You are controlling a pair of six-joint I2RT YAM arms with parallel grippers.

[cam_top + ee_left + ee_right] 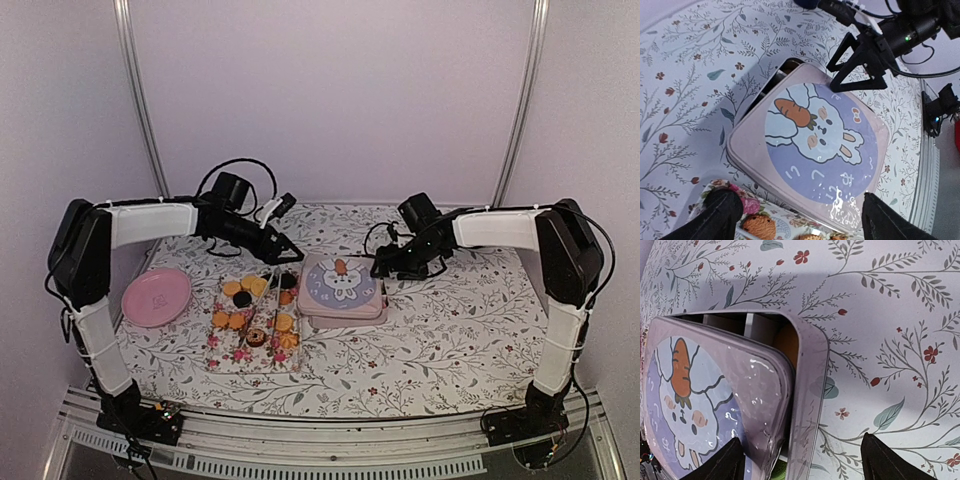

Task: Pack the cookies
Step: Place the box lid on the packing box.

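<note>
The cookies (255, 305) are spread on a flowered tray (226, 356) on the desk (440, 340), left of centre. Most are orange-tan, with some black ones and a chocolate-topped one among them. In the left wrist view the nearest cookies (758, 226) are seen at the bottom edge, just beside the tin.

A pink square tin (346, 318) is set touching the tray's right side. Its lid (342, 284), printed with a white rabbit and a carrot on a lilac disc, is laid on top but shifted out of line. A gap is thus left along the far edge, through which white dividers (748, 324) are seen inside. What lies in the compartments cannot be told.

The left arm (150, 222) is reached across from the left, and the left jaws are held above the tray's far end, beside the tin. They are spread wide, with nothing between the black fingers (715, 217).

The right arm (495, 228) is reached in from the right, and the right jaws are poised at the tin's far right corner. They too are spread wide. The rim of the tin is seen between the fingers (887, 462), but no contact can be made out.

A pink plate (156, 297) is set apart at the left of the desk.
</note>
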